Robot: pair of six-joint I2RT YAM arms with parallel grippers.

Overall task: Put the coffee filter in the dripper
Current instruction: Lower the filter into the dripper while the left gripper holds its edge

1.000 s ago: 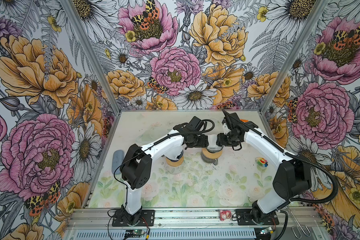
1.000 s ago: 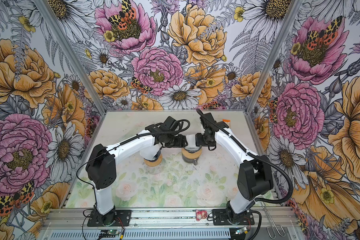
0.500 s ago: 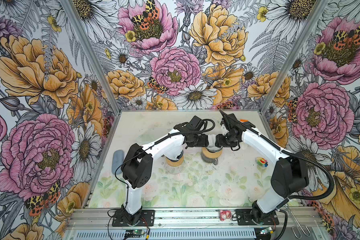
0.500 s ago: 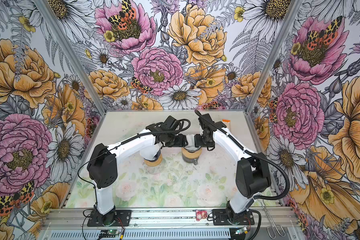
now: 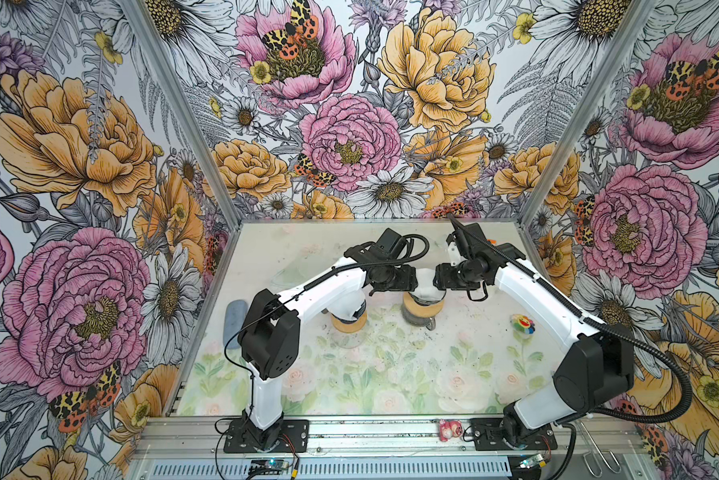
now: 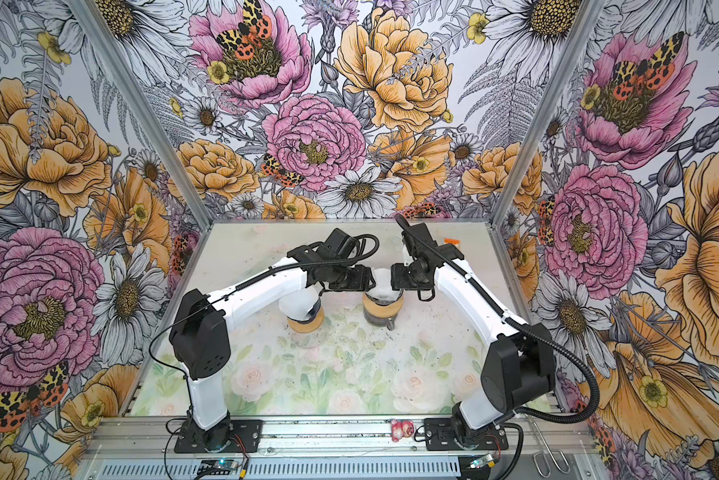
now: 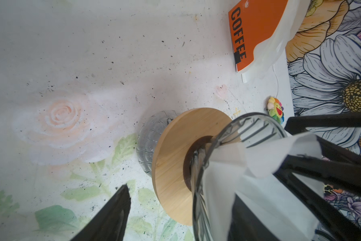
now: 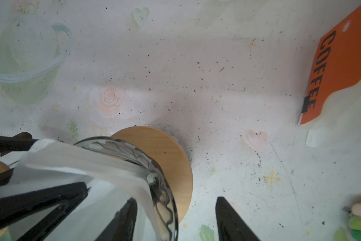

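The glass dripper [image 5: 423, 305] [image 6: 381, 309] with a wooden collar [image 7: 175, 158] [image 8: 169, 158] stands mid-table on a glass base. The white paper coffee filter [image 5: 424, 279] [image 7: 223, 187] [image 8: 87, 167] sits in its cone, its top edge crumpled above the rim. Both grippers meet over it. My left gripper [image 5: 408, 280] [image 7: 181, 194] is open, one finger outside the cone and one inside the filter. My right gripper [image 5: 440, 278] [image 8: 176, 200] is open too, straddling the rim on the opposite side.
A second wooden-collared dripper [image 5: 349, 322] stands under my left forearm. An orange COFFEE bag [image 7: 252, 31] [image 8: 342, 73] lies at the back right. A small flower toy [image 5: 523, 323] sits right of the dripper, and a grey-blue pad [image 5: 235, 322] lies by the left wall.
My right gripper has risen a little over the dripper. The left gripper has stayed in place, and the filter has stayed in the cone.
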